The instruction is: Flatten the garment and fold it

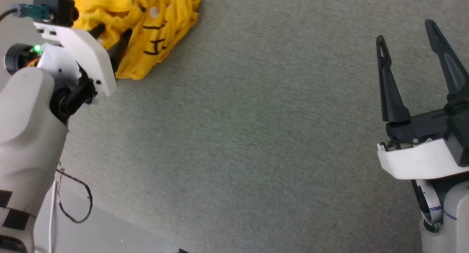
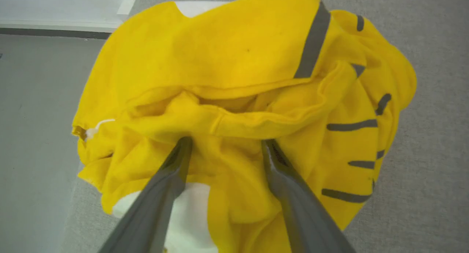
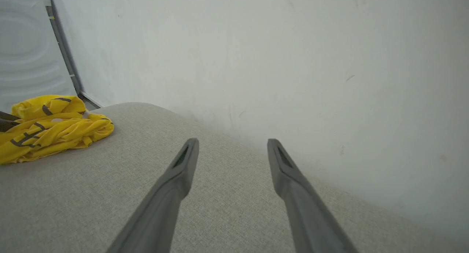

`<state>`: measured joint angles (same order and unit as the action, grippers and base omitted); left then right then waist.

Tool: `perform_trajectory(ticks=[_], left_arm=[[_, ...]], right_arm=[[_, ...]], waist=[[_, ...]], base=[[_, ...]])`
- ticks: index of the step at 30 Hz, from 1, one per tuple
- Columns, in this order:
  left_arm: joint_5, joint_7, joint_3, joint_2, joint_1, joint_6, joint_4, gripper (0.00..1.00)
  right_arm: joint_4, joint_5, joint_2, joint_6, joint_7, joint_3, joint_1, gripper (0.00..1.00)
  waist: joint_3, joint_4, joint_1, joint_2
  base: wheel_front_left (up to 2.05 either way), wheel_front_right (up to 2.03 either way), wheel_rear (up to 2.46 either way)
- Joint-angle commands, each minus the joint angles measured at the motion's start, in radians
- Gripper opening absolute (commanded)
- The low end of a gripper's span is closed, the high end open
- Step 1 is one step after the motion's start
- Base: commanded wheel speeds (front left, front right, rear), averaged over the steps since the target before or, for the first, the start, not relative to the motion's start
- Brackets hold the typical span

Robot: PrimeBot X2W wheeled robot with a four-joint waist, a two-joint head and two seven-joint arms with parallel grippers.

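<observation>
The garment [image 1: 146,29] is a bright yellow T-shirt with black stripes, lying crumpled in a heap at the far left of the grey cloth surface. My left gripper [image 2: 225,145] is open, its two fingers spread and their tips resting on the yellow folds near the middle of the heap [image 2: 249,73]. In the head view the left gripper [image 1: 111,40] is mostly covered by its white wrist. My right gripper [image 1: 405,31] stands open at the right, well away from the shirt, with nothing between its fingers. The right wrist view shows the garment [image 3: 51,126] at its far left.
The grey fabric surface [image 1: 256,136] stretches wide between the two arms. Its near edge runs at the lower left, with a loose black cable [image 1: 73,201] hanging there. A pale wall [image 3: 293,62] rises close behind the surface's far edge.
</observation>
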<state>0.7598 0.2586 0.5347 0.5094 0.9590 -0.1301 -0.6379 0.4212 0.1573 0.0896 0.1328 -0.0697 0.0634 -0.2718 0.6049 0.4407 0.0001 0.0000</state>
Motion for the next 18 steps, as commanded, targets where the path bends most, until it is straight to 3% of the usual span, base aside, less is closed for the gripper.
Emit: perform_trajectory(ticks=[1,5,6,7,18], left_arm=[[0.022,0.011,0.016,0.014,-0.008,-0.001,-0.009,1.00],[0.067,0.017,0.065,0.039,-0.016,-0.001,-0.012,1.00],[0.069,0.009,0.082,0.048,-0.017,-0.001,-0.006,0.18],[0.066,-0.010,0.098,0.057,-0.016,-0.001,-0.001,0.00],[0.111,-0.151,0.145,0.137,0.005,-0.001,-0.056,0.00]], right_arm=[[0.008,-0.004,0.002,-0.002,-0.003,-0.005,-0.015,1.00],[0.008,-0.010,0.002,-0.002,-0.005,-0.012,-0.009,1.00],[0.008,-0.011,0.002,-0.002,-0.005,-0.012,-0.008,1.00],[0.008,-0.012,0.001,-0.002,-0.006,-0.011,-0.007,1.00],[-0.030,-0.043,-0.020,-0.002,0.033,-0.025,0.007,1.00]], waist=[[0.022,-0.030,-0.0001,0.0000],[0.017,-0.043,-0.0001,0.0000],[0.015,-0.046,-0.0001,0.0000],[0.012,-0.047,-0.0001,0.0000],[-0.083,-0.062,-0.0001,0.0000]], base=[[0.00,0.00,0.00],[0.00,0.00,0.00],[0.00,0.00,0.00],[0.00,0.00,0.00],[0.00,0.00,0.00]])
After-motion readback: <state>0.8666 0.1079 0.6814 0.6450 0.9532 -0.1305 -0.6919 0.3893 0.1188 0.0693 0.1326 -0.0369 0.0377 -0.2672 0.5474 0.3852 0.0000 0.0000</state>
